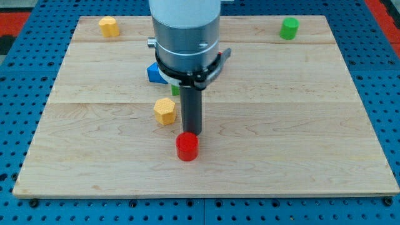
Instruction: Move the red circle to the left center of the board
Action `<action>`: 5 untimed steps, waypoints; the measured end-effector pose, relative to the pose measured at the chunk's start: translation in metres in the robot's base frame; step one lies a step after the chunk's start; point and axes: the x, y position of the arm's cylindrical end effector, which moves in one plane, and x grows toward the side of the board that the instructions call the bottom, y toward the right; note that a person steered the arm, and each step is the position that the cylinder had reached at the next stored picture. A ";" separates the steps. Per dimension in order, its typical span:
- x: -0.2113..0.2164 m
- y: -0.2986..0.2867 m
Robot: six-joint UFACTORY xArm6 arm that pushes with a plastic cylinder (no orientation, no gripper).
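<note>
The red circle block (187, 147) stands on the wooden board (281, 125), a little left of centre and toward the view's bottom. My tip (193, 132) is right behind the red circle, at its top right edge, touching or nearly touching it. The dark rod rises from there into the grey arm body.
A yellow hexagon block (165, 111) lies just up-left of the red circle. A blue block (154, 72) and a sliver of a green block (175, 90) are partly hidden behind the arm. Another yellow block (109, 26) sits at top left, a green cylinder (289, 28) at top right.
</note>
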 end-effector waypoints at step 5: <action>0.063 -0.116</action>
